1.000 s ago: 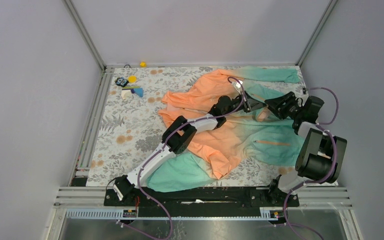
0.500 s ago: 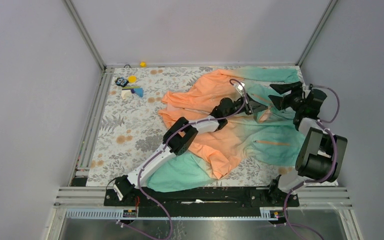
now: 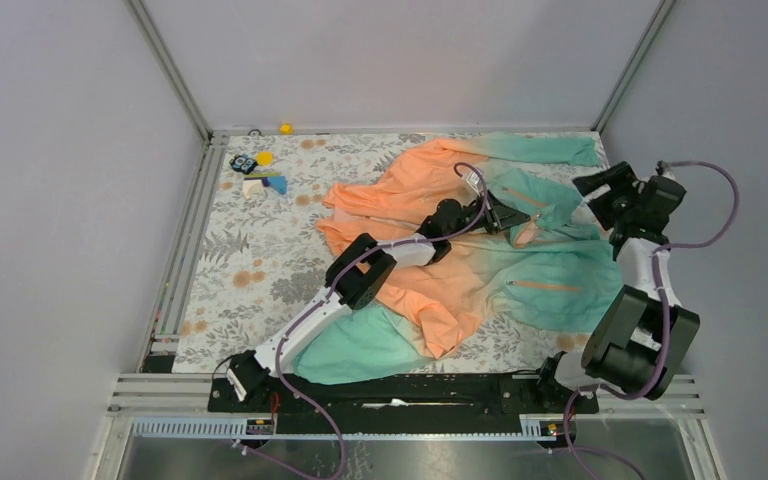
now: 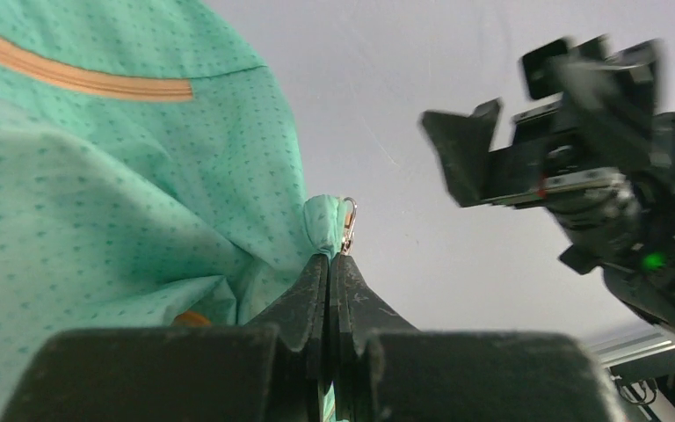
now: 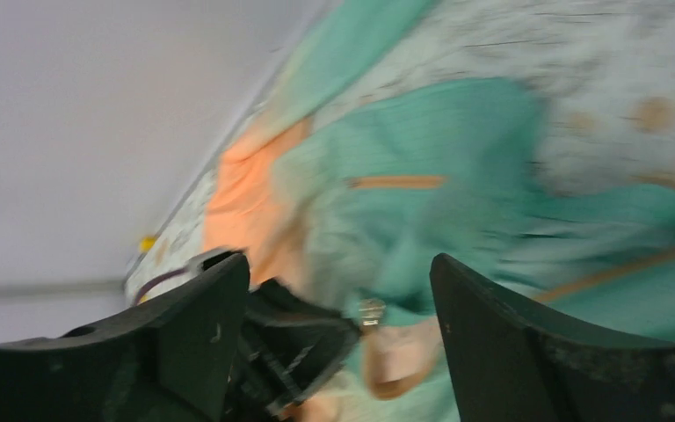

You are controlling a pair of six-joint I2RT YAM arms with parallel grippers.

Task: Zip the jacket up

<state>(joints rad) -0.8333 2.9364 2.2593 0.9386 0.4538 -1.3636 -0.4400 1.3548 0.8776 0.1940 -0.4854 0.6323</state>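
Jacket (image 3: 480, 270) is spread over the table (image 3: 250, 260); a teal hem fold by the zip pull (image 4: 349, 229) is pinched tight in the left gripper (image 4: 328, 261). The right gripper (image 5: 338, 264) is held wide open with nothing in it, just right of that pinch and facing it

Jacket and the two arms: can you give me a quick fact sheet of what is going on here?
Jacket: lying crumpled on the flowered table, orange fading to teal
Left gripper: shut, pinching a teal fold of the jacket, beside a metal zipper pull
Right gripper: open, holding nothing, raised near the table's right side
Elsewhere: small toys near the far left corner
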